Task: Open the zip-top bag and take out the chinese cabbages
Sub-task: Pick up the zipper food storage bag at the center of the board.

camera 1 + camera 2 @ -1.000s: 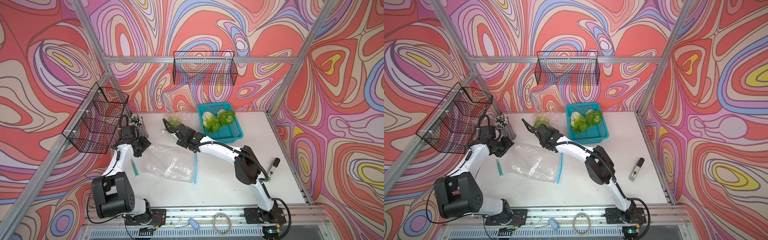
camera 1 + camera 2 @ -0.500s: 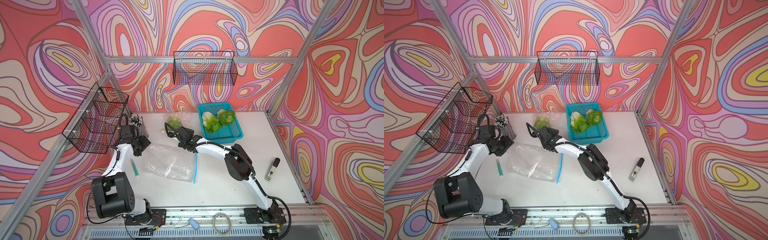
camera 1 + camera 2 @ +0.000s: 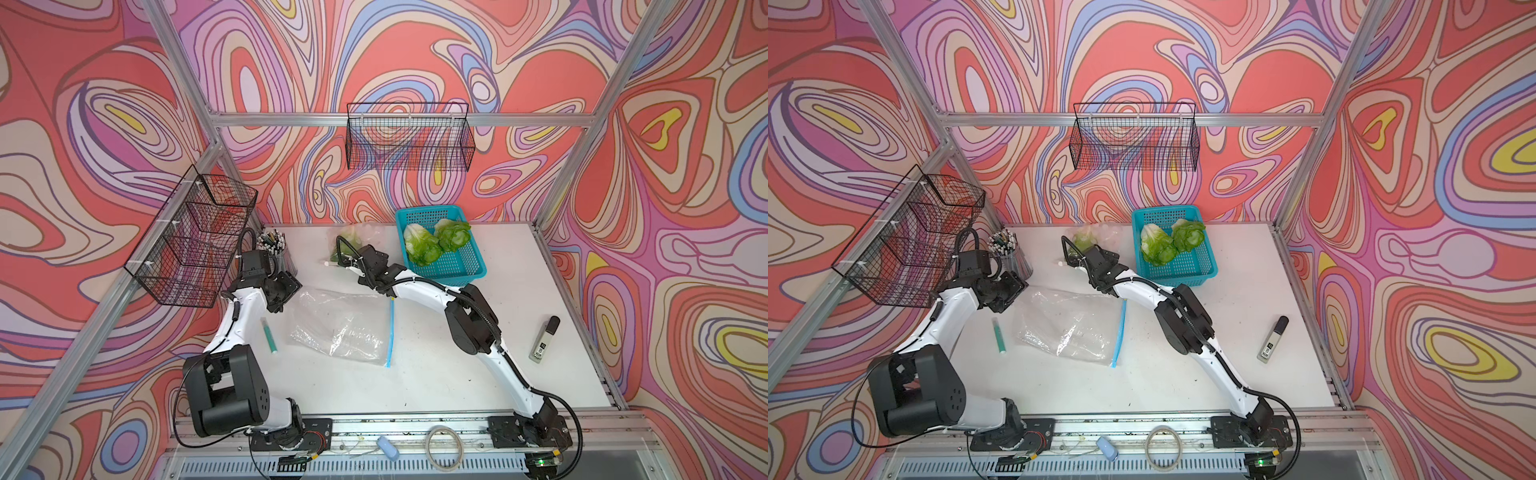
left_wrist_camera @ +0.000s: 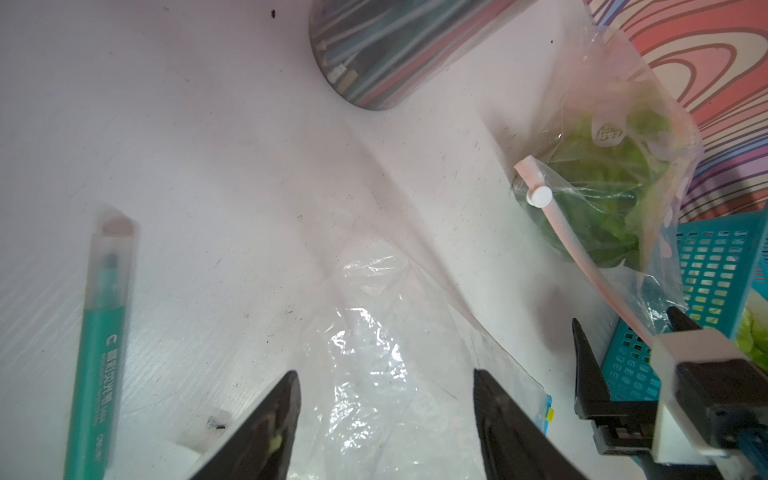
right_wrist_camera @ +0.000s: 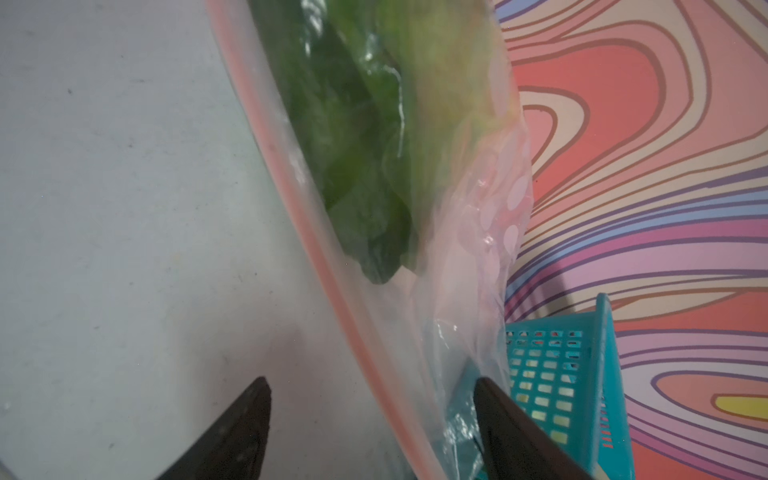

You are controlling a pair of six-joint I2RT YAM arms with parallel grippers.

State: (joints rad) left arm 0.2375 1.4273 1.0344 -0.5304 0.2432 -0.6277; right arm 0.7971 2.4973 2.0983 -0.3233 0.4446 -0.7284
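I read the right claw as spread, pinching nothing: the bag has its pink zip edge running between the fingers. Slider sits at the zip's far end from that claw. One cabbage is inside the bag, just ahead of the tips. Second cabbage and third cabbage lie touching in the basket, near that claw. Left claw is spread too, over an empty bag; marker lies off to its side.

White table: teal basket, cabbage bag, empty bag, marker, pen cup.
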